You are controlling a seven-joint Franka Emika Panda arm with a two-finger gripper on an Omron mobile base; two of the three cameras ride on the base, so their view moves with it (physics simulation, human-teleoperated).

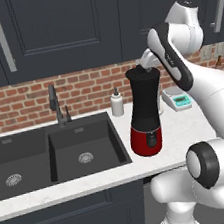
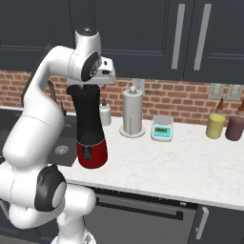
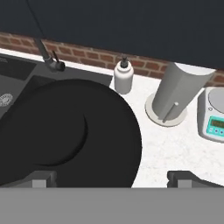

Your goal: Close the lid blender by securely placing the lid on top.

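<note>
On the counter beside the sink (image 1: 65, 161), gripper (image 3: 113, 177) spread wide above blender (image 1: 145, 109), jar mouth hidden by the hand, lid indistinguishable.

Black blender (image 1: 145, 104) jar on glossy red base; white-and-teal scale (image 2: 162, 127); red brick backsplash (image 1: 22, 104).

Blender (image 1: 144, 110): tall black jar, widening a bit toward the top, upright on a glossy red rounded base w/ a dark button on the front. Stands on the white marble counter just right of the sink, near the front edge. Lid (image 1: 142, 70): flat black disc, sits level on the jar's top rim, about as wide as the jar mouth. From the hand view the lid (image 3: 65, 131) is a big round black shape w/ a curved ridge near its middle.
</note>
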